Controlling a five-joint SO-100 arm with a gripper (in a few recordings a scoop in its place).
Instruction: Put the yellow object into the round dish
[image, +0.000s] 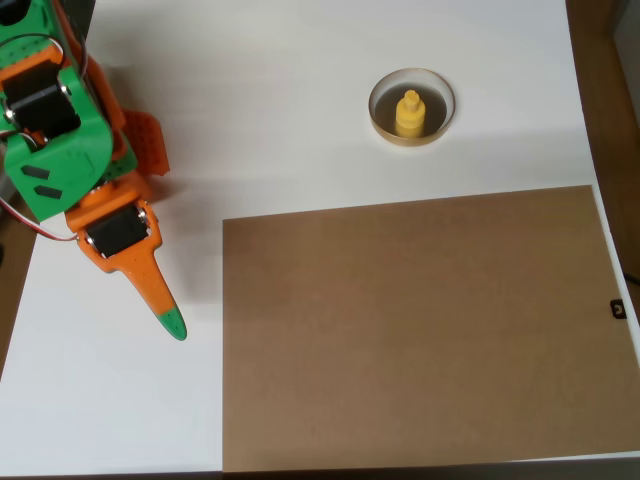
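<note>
In the dish: the yellow object (409, 113) stands upright, knob up, roughly at the centre of the round dish (443, 108), seen from overhead.
Dish: small, shallow, tan rim, greyish inside; it sits on the white worktop (280, 100) in the upper right, near the far edge.
Board: a large brown board (420, 330) lies flat on the worktop, filling the lower right; its top edge is near the dish but does not touch it.
Arm: orange and green, at the left edge, well apart from the dish.
Gripper (170, 318): an orange finger with a green tip points down and to the right over bare worktop; nothing is held. The second finger is not clear from this angle, but the gripper is partly open.
Step in hand: judged from how things lie, the placing looks done, with the arm standing clear.
Next move: little seems needed beyond keeping the arm away from the dish so the piece is not knocked.
Writing: none readable. A small dark tag (619, 309) at the board's right edge is too small to make out.
</note>
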